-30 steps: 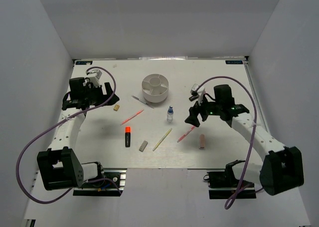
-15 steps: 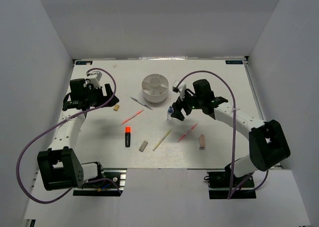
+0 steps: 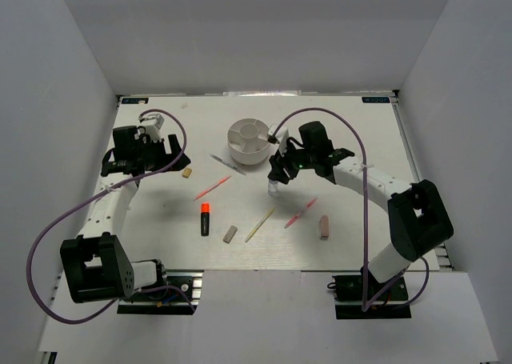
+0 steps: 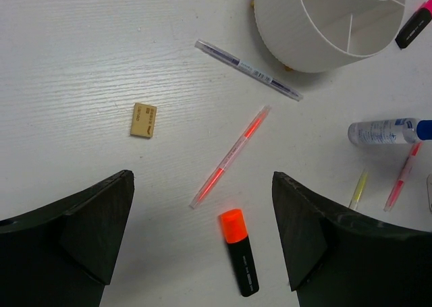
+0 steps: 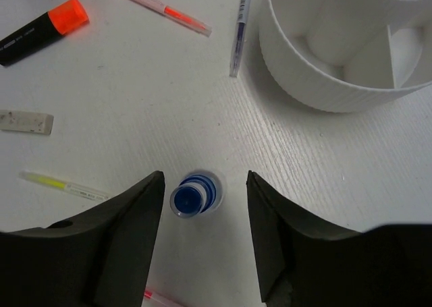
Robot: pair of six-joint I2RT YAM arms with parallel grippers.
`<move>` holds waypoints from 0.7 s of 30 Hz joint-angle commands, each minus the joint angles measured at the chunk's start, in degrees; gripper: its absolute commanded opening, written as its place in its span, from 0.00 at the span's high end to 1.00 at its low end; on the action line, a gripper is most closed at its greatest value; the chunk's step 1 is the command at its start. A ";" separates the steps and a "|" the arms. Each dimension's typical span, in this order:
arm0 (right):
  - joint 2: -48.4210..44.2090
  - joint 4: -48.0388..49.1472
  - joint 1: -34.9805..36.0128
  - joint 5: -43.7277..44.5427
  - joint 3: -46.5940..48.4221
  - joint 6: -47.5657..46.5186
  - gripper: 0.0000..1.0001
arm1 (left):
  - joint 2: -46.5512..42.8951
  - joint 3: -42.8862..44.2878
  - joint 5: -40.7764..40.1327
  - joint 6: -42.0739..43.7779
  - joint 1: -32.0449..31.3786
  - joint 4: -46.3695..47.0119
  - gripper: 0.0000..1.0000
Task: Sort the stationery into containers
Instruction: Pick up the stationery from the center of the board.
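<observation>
A small blue-capped bottle [image 5: 192,196] stands upright between the fingers of my right gripper [image 5: 205,179]. The jaws are open, with a clear gap on the bottle's right side. From above, this gripper [image 3: 276,176] hangs over the bottle [image 3: 273,188], just below the round white divided tub [image 3: 244,158]. My left gripper [image 4: 202,179] is open and empty, hovering at the table's left [image 3: 138,158]. Below it lie an orange-capped highlighter [image 4: 239,260], a pink pen [image 4: 229,157] and a beige eraser [image 4: 144,120].
A grey pen [image 3: 228,163] lies left of the tub. A grey eraser [image 3: 230,234], a yellow pen [image 3: 261,223], a second pink pen [image 3: 300,213] and a pink eraser [image 3: 324,226] lie along the front. A pink-capped highlighter [image 4: 414,27] shows beside the tub's far side.
My right arm swung left from the right side of the table to the bottle, and its jaws narrowed around it. The left arm has not moved.
</observation>
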 commanded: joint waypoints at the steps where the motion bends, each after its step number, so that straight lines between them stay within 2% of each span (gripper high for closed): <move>1: 0.58 1.92 0.84 -1.28 1.76 -0.45 0.45 | -0.22 0.75 -0.50 0.74 -0.09 1.20 0.08; 5: 0.76 1.83 1.28 -1.19 1.85 -0.53 0.60 | 0.13 0.49 -0.68 0.65 -0.09 1.38 0.08; 6: 0.75 1.74 1.37 -1.36 2.02 -0.53 0.67 | 0.21 0.58 -0.85 0.65 -0.09 1.38 0.08; 11: -0.12 0.78 1.54 -1.28 2.55 -0.36 0.82 | 0.22 0.84 -1.21 0.92 -0.09 1.12 0.08; 12: -0.47 0.52 1.54 -1.19 3.07 -0.19 0.91 | 0.39 0.93 -1.21 1.09 -0.09 0.86 0.08; 14: -1.26 -0.62 1.46 -1.19 4.04 0.60 1.00 | 0.74 1.37 -0.94 1.53 -0.09 0.33 0.08; 18: -2.41 -3.96 1.19 -1.01 9.48 2.01 1.00 | 0.74 1.98 -0.24 1.53 -0.09 -0.20 0.08; 21: -3.20 -5.02 1.10 -1.36 18.15 3.76 1.00 | 0.65 2.60 1.25 1.62 -0.09 -0.64 0.07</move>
